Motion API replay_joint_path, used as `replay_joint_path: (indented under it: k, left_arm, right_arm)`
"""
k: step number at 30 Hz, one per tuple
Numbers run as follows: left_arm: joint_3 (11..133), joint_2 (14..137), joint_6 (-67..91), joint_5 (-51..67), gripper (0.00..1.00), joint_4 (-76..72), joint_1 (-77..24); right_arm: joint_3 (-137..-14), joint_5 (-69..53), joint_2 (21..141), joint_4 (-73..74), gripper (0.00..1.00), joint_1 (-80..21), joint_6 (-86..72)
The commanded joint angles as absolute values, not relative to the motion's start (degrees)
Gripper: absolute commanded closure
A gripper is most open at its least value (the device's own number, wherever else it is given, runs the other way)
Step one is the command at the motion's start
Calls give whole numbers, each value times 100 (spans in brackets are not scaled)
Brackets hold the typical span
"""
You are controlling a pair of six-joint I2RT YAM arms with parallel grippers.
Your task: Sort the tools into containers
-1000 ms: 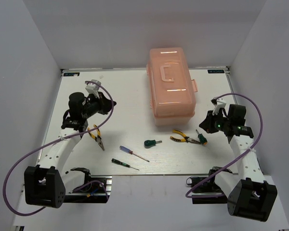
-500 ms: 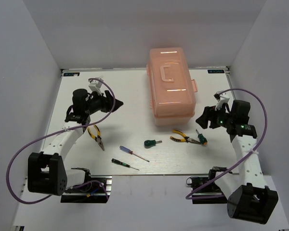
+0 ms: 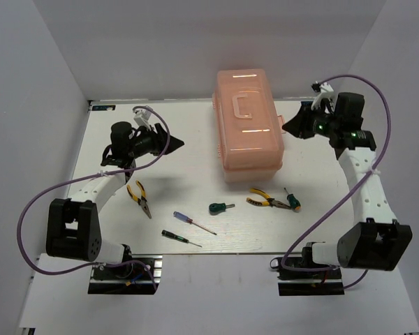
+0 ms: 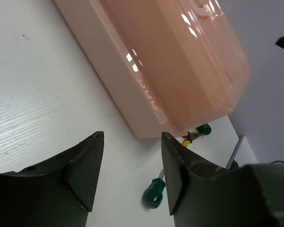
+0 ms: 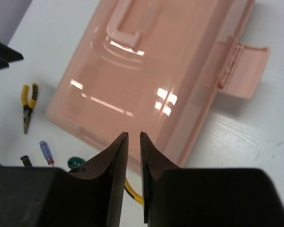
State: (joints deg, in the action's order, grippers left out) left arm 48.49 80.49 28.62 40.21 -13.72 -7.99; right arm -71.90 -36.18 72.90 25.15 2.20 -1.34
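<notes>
The left gripper (image 4: 132,175) hung spread wide and empty above the table (image 3: 188,174), left of the toolbox (image 3: 248,129). The right gripper (image 5: 134,161), pinched to a thin slit around nothing, hovered by the box's right side. The toolbox stood lid down, contents indiscernible. In front of it lay yellow-handled pliers (image 3: 140,197), a purple screwdriver (image 3: 188,220), a dark green screwdriver (image 3: 176,236), a stubby green driver (image 3: 221,207), second pliers (image 3: 264,202) and another green driver (image 3: 292,199).

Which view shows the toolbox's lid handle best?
Top external: the whole lid handle is seen from above. Right wrist shows it closer but cropped at the frame's top; left wrist catches only a sliver.
</notes>
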Motion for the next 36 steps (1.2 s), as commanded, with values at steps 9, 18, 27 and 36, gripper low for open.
replay_joint_path:
  k: [9,18,27,36]
  left_arm:
    - [4737,7945,3182,4412,33,-1995,-817]
    - [4614,7893,3182,4649,25,-2487,-817]
    - [4500,7892,3182,4702,24,-2619,-817]
    - [4500,8103,3357,4808,24,-2777,-817]
  right_arm:
    - [-9936,-2769,9192,2540,76,-1203,-870]
    - [-10959,-1407,10327,2725,51,-1942,-1081]
    - [-11048,-721,10582,2681,50,-2311,-1318]
    - [-11188,-89,10801,2558,48,-2434,-1213]
